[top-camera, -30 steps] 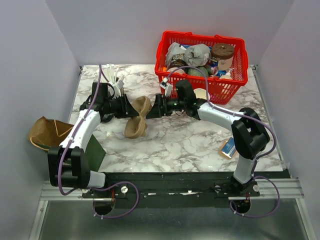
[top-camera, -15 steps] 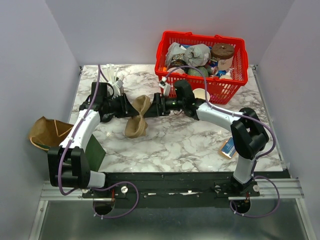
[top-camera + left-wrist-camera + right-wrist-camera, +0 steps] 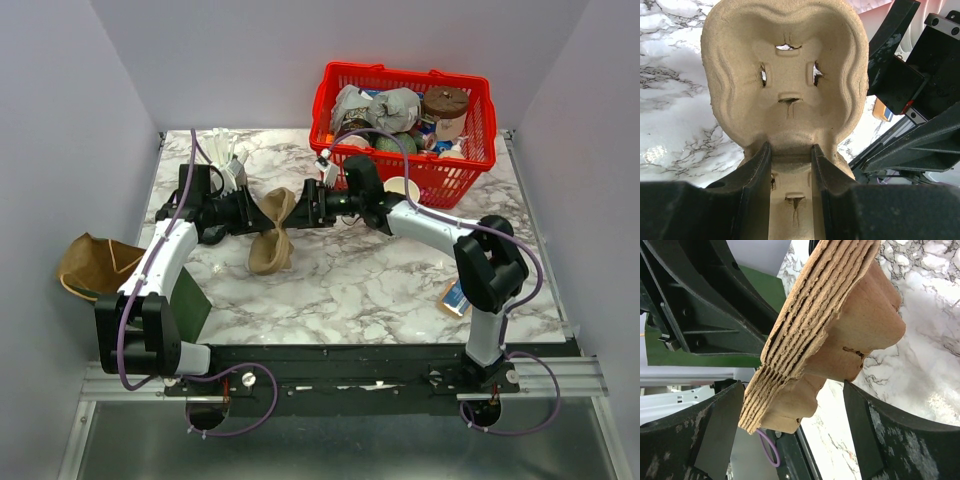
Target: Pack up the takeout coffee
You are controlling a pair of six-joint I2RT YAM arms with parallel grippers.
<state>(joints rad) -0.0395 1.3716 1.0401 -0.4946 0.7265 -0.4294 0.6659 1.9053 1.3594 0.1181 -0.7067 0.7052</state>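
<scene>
- left claw (image 3: 789,150): clamped on the waist of the cup carrier stack (image 3: 785,75), coming in from the stack's left.
- right claw (image 3: 795,405): jaws wide and holding nothing, with the stack's layered edge in the gap between them.
- the stack stands between the two claws over the bench (image 3: 350,290), its long axis near-to-far, crossways to both arms.
- judgement: the right claw is nearer the free edge, so peeling off one carrier falls to it.
</scene>
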